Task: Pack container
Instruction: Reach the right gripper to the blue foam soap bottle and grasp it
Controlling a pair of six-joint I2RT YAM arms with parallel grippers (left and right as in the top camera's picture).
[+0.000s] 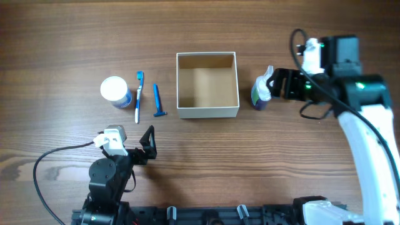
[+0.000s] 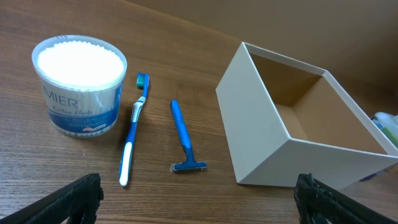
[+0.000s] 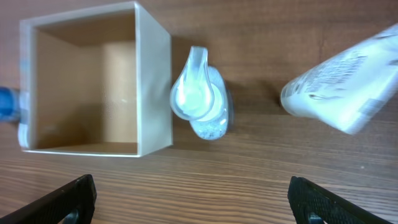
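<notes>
Plainly our right gripper (image 1: 275, 84), fingers spread apart, is the nearer one: the pump bottle (image 1: 262, 89) stands upright between it and the empty box (image 1: 207, 112), mid-table (image 1: 62, 37).

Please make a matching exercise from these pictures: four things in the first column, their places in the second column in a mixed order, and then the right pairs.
Things:
1. container
2. razor
3. pump bottle
4. cotton swab tub

Places:
A. just right of the container
B. farthest left in the overhead view
C. in the centre, nothing inside it
D. between the toothbrush and the container

Pairs: 1-C, 2-D, 3-A, 4-B
</notes>
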